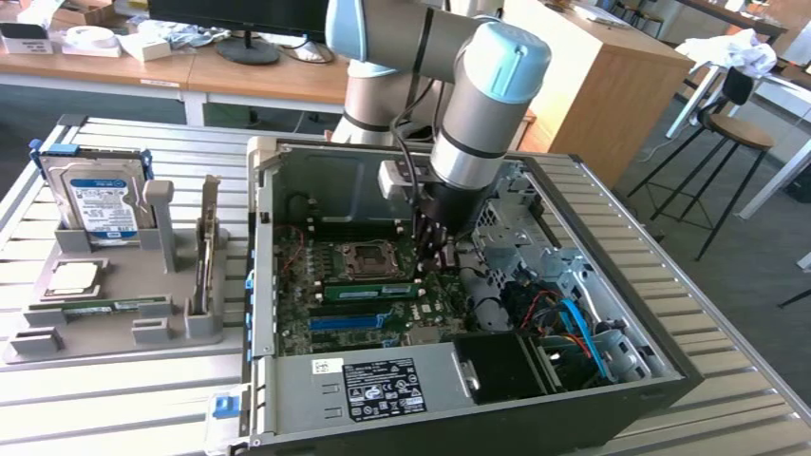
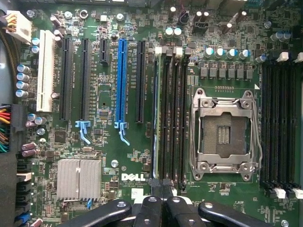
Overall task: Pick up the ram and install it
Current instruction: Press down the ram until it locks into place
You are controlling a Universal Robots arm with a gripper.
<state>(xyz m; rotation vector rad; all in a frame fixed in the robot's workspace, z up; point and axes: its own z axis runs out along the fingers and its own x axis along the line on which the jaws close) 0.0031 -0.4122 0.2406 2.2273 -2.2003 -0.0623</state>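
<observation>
The gripper (image 2: 163,190), its fingers closed together with nothing between them, hangs just above one end of the ram (image 1: 367,290), which sits on its edge in the motherboard (image 2: 104,142), its long axis running straight away from the fingertips.

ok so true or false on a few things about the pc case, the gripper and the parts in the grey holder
1. The gripper is down inside the open computer case, over the motherboard. True.
2. The gripper is wide open. False: it is shut.
3. The processor socket holds a chip. False: it is empty.
4. A green ram sits at the memory slots beside the socket. True.
5. The hard drive lies inside the case. False: it stands in the grey holder outside it.
</observation>
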